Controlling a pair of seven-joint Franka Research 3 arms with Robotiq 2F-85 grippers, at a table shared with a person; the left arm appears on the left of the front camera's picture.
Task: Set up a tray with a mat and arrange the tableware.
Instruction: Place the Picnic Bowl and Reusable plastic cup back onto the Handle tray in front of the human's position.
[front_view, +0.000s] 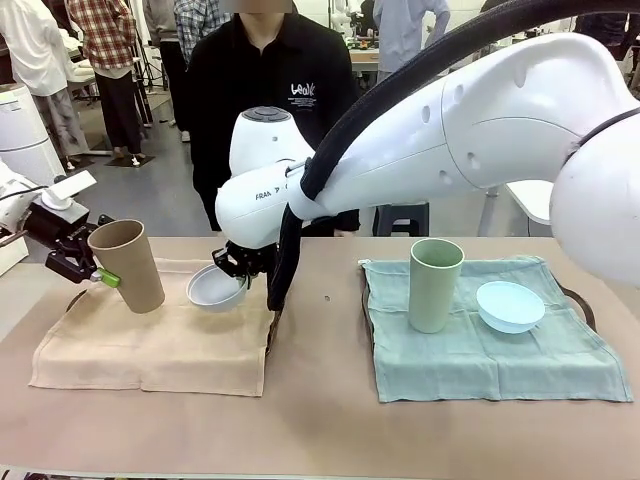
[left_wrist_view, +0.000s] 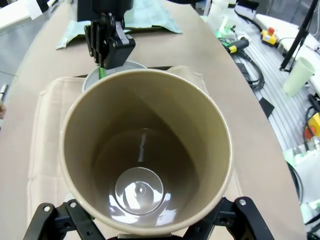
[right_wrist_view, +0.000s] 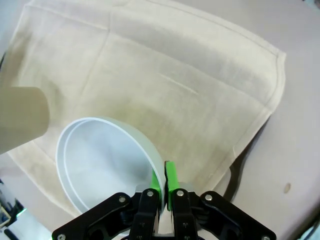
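Table: tan top (front_view: 320, 400), shared with a person (front_view: 270, 90) in black standing at the far side.
Beige mat: lies at the robot's left (front_view: 150, 345), covering a tray whose dark edge shows at its inner side.
Green mat: lies at the robot's right (front_view: 490, 365), over a second tray, dark rim visible at its far corner.
Tan cup: tilted, above the far left part of the beige mat (front_view: 127, 265); open mouth faces the left wrist camera (left_wrist_view: 145, 150), inside bare.
Left gripper: at the cup's outer side (front_view: 85, 265), fingers wide apart around the cup's wall, gripping it.
White bowl: tipped, held over the far right part of the beige mat (front_view: 215, 288), just beside the tan cup; seen from the right wrist with its rim between the pads (right_wrist_view: 107, 165).
Right gripper: reaching across from the right (front_view: 240, 265), jaws pinched tight on the white bowl's rim.
Green cup: upright on the green mat (front_view: 435, 285).
Blue bowl: on the green mat (front_view: 510, 306), just beside the green cup, toward the outer side.
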